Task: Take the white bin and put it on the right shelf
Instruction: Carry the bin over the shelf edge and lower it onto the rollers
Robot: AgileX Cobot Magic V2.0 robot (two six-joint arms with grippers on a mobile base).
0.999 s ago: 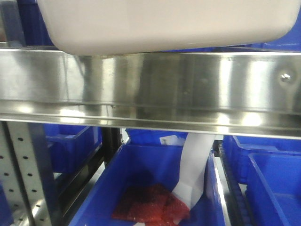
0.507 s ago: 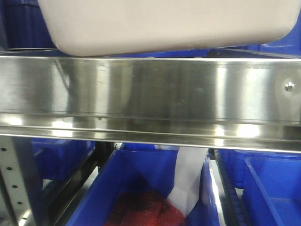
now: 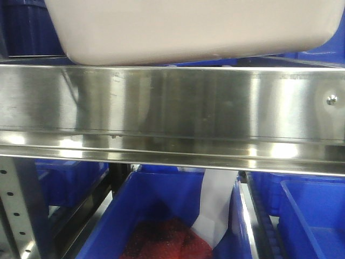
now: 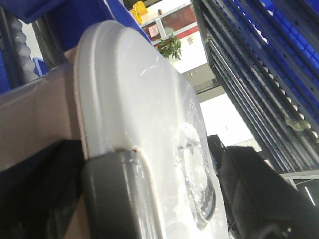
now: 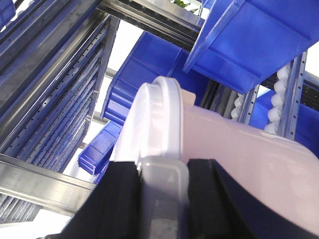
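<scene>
Right end effector (image 5: 163, 199), left end effector (image 4: 149, 199) clamp white bin (image 3: 194, 27) (above right shelf (image 3: 172, 102)).

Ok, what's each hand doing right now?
Left hand: closed, holding the white bin.
Right hand: closed, holding the white bin.

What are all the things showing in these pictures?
white bin: one, pinkish-white, just above the shelf's lip
grey handle: one per wrist view, on its lid
right shelf: one, shiny steel, across the front view
blue bins: several, blue, below and behind the shelf
red packet: one, red, in the middle blue bin
white sheet: one, white, in that bin
plant: one, green, far background
left tool: one, black, beside the handle; grip unclear
right tool: one, black, clamped on the bin's handle
</scene>
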